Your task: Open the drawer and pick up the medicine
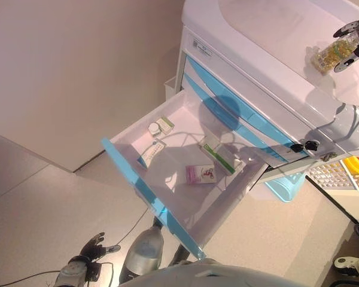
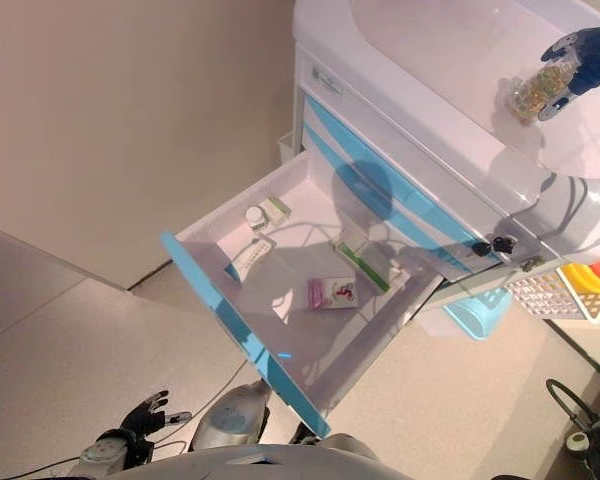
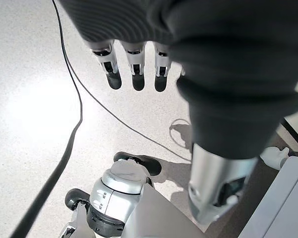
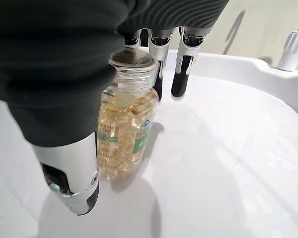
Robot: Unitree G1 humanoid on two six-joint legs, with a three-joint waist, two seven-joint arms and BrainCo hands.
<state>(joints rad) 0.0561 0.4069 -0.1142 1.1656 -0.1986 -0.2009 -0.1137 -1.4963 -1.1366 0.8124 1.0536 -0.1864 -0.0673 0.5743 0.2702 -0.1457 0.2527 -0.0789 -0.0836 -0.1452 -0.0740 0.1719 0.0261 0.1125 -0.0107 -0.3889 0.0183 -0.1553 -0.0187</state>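
Note:
The cart's lower drawer (image 1: pixel 145 192), white with a blue front, stands pulled wide open. Inside lie a pink box (image 1: pixel 201 174), a green and white box (image 1: pixel 218 154), a tube (image 1: pixel 151 153), and a small white jar (image 1: pixel 154 128) beside a small box. My right hand (image 1: pixel 354 33) is over the white cart top (image 1: pixel 257 36). Its thumb and fingers are opening around a clear bottle of yellow capsules (image 4: pixel 124 129), standing on the surface. My left hand (image 1: pixel 96 248) hangs low near the floor with its fingers (image 3: pixel 134 64) straight and empty.
The other blue-fronted drawers (image 1: pixel 239 113) below the cart top are closed. A light blue bin (image 1: pixel 285 185) sits under the cart. A white mesh basket (image 1: pixel 335 174) and a yellow basket (image 1: pixel 356 164) are at the right. A plain wall (image 1: pixel 78 72) runs behind on the left.

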